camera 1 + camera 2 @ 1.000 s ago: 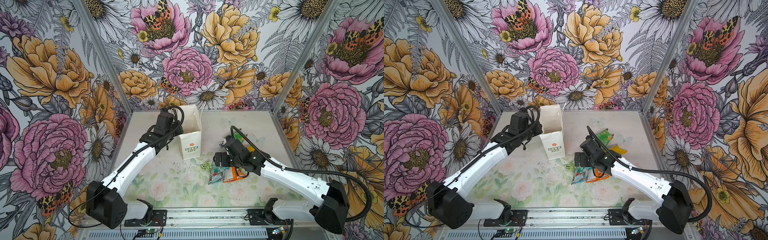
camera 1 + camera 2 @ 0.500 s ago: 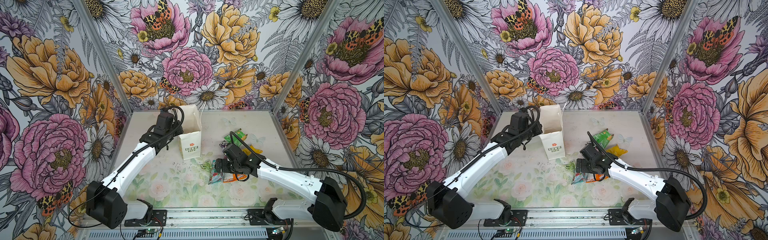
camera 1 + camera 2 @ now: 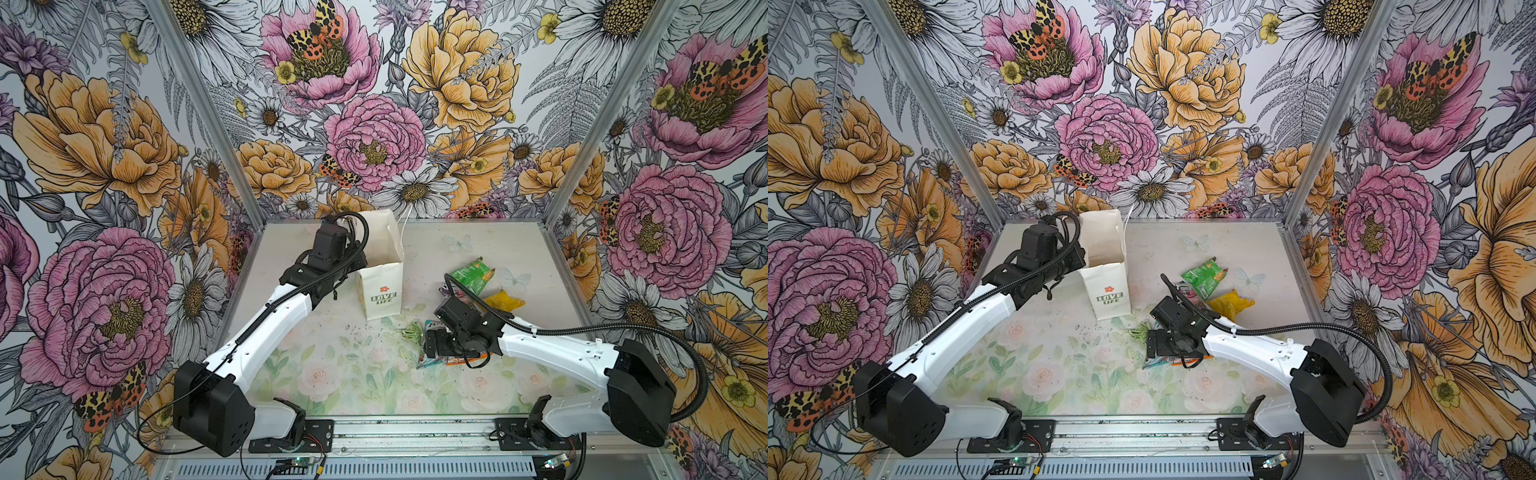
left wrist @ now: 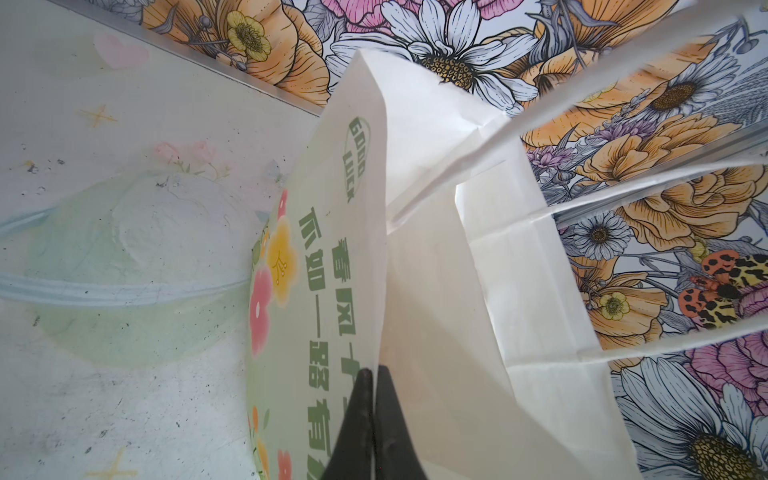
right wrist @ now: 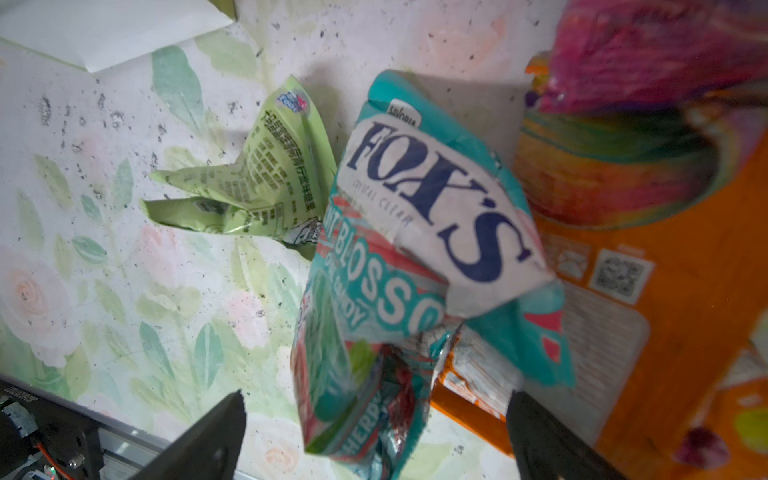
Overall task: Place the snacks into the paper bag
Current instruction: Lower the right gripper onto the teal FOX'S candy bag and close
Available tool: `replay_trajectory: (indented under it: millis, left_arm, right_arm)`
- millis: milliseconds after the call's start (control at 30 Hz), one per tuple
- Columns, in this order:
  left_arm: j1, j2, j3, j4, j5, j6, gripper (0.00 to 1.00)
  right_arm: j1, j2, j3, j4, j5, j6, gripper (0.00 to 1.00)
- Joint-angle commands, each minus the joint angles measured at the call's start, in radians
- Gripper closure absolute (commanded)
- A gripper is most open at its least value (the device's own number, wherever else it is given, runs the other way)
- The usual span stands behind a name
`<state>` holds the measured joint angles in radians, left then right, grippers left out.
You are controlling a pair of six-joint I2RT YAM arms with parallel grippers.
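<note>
Your left tool is pressed together on the top edge of the paper bag. One finger is on the printed outside and one is on the plain white inside, so it pinches the wall of the bag. The bag stands up near the back of the bench, and its mouth is open at the top. In both top views you can see a red flower and the words LOVE LIFE on its narrow side. Its white cord handles stick up past the rim.

Your right tool is spread wide and sits low over the snacks. The teal FOX'S packet lies between the two fingers. You cannot tell if the fingers touch it. A small pale green packet lies just beside it and touches its edge. An orange packet lies partly under the teal one, with a purple-pink packet next to it. In a top view, a green packet and a yellow packet lie farther back, behind the right arm. The snacks you can see all lie on the bench, to the right of the bag.
</note>
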<state>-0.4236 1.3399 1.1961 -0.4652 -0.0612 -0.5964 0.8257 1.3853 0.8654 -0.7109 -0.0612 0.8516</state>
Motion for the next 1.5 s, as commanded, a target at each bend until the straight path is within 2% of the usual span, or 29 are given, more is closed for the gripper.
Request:
replay_trajectory:
  millis: [0,400,767,1100,1200,1467]
  left_arm:
    - [-0.008,0.011,0.002,0.017,0.03,0.007,1.0]
    - [-0.008,0.021,0.001,0.017,0.037,0.021,1.0]
    - [-0.009,0.018,-0.004,0.016,0.038,0.027,1.0]
    - [-0.009,0.027,0.0,0.018,0.043,0.029,1.0]
    - [-0.009,0.027,-0.002,0.017,0.042,0.029,1.0]
    - [-0.011,0.028,0.001,0.017,0.041,0.027,1.0]
  right_arm:
    - [0.009,0.032,0.027,0.002,-0.002,-0.012,0.0]
    - [0.01,0.104,0.057,0.041,0.043,-0.069,0.0]
    - [-0.013,0.159,0.048,0.068,0.145,-0.066,0.01]
    - [-0.069,0.187,0.046,0.104,0.183,-0.125,0.09]
    - [-0.074,0.201,0.048,0.103,0.174,-0.146,0.12]
    - [-0.058,0.217,0.038,0.103,0.108,-0.145,0.12]
